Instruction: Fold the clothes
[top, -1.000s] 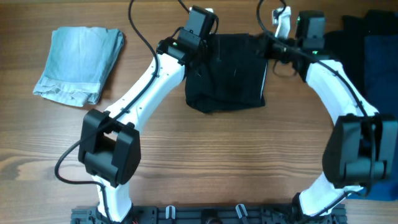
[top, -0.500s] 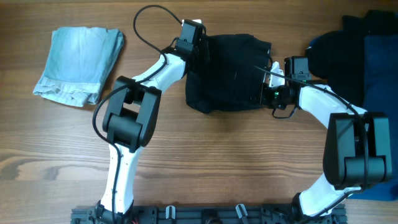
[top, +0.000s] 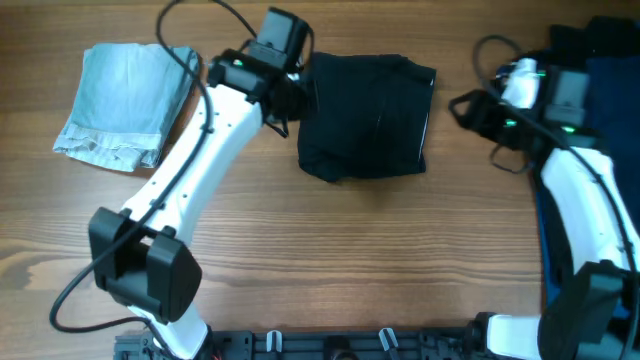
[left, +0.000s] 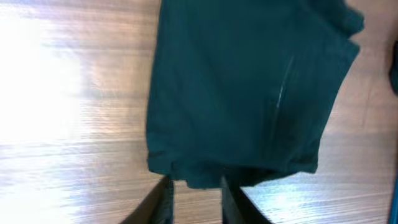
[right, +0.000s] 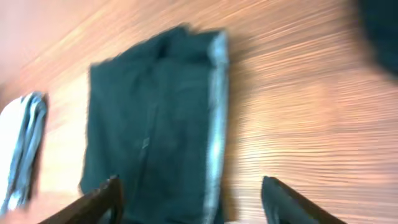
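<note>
The black folded cloth garment lies flat as a compact rectangle at the upper middle of the brown wooden table. Its edges are roughly squared, which suggests the fold is done and it rests there only until it is set aside. The pale blue folded garment sits well apart at the far left, probably as the finished stack, and a heap of dark unfolded clothes waits at the right edge. The left gripper hovers just beside the black garment's left edge. Its two fingers are a narrow gap apart and hold nothing, though the wrist view is blurred, and the tips are well above the hem. The right gripper stands clear of the garment's right edge over bare wood, spread wide and empty, its fingers angled towards the black garment, away from the dark heap. Half a second ago the right gripper was touching the garment's right edge, and it has now backed away to the right. The left gripper was at the upper left corner and has now slid down the left side, its arm stretched out straighter. The garment's shape and place look unchanged.
</note>
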